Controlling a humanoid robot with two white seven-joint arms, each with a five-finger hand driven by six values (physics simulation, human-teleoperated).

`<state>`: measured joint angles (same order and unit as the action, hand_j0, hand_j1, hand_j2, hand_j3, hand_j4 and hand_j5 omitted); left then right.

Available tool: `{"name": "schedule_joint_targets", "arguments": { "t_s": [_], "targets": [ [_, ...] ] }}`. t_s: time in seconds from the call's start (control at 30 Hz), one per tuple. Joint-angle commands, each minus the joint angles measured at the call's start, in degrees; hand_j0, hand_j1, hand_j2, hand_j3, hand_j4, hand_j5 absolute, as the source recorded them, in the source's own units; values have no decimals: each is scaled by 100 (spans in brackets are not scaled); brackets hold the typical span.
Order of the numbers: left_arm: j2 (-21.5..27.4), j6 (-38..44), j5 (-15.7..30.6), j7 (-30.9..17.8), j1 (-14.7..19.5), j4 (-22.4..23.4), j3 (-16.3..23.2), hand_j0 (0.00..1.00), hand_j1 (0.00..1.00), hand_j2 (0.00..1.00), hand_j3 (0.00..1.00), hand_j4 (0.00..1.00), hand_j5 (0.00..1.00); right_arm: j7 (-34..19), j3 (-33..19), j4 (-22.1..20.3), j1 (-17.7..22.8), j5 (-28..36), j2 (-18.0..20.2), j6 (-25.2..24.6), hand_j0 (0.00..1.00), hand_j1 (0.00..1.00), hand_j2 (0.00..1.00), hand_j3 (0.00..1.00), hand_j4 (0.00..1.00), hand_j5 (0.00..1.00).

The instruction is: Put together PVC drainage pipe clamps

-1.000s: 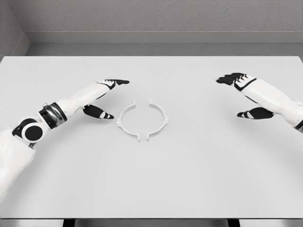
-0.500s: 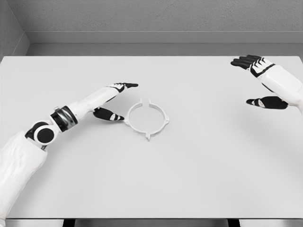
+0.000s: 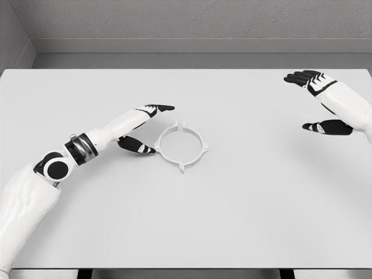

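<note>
**Clamp halves closed into a ring; left hand at its flank**

Head view. The pipe clamp (image 3: 182,146) lies flat on the white counter (image 3: 232,203), a little left of centre. Its two half-rings read as one near-closed circle: a small notch shows at the far side, and tabs stick out at the near side and the right. Whether the joints are fully seated cannot be told at this resolution.

The left hand (image 3: 142,128) is just beside the clamp's left edge, fingers spread and holding nothing. The thumb (image 3: 137,146) points at the ring and looks to be touching or nearly touching it; the index finger (image 3: 160,108) reaches past the ring's upper left without contact.

The right hand (image 3: 319,102) hovers well apart, near the counter's far right edge, also spread and empty.

Judgement: the step in hand is pressing the halves together. Next move likely calls for a counter-hold on the right side while the left pushes, otherwise the ring may simply slide.
</note>
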<state>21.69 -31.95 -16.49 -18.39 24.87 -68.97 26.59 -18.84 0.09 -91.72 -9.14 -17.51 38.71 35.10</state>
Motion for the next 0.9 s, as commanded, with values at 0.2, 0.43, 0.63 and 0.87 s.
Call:
{"name": "schedule_joint_targets", "arguments": {
  "t_s": [0.2, 0.43, 0.63, 0.87],
  "targets": [
    [55, -171, 58, 3, 0, -11, -14, 100, 100, 100, 100, 100, 100, 3, 0, 5, -9, 37, 5, -10, 100, 100, 100, 100, 100, 100],
    [248, -305, 102, 3, 0, 33, -58, 100, 100, 100, 100, 100, 100, 3, 0, 14, 0, 37, -22, -10, 100, 100, 100, 100, 100, 100],
    [231, -305, 58, 3, 123, 296, -49, 100, 100, 100, 100, 100, 100, 3, 0, 14, 0, 37, -22, -10, 100, 100, 100, 100, 100, 100],
    [-41, -305, 41, 3, 369, 753, -14, 100, 100, 100, 100, 100, 100, 3, 0, 14, 0, 37, -30, -10, 100, 100, 100, 100, 100, 100]
  ]
}}
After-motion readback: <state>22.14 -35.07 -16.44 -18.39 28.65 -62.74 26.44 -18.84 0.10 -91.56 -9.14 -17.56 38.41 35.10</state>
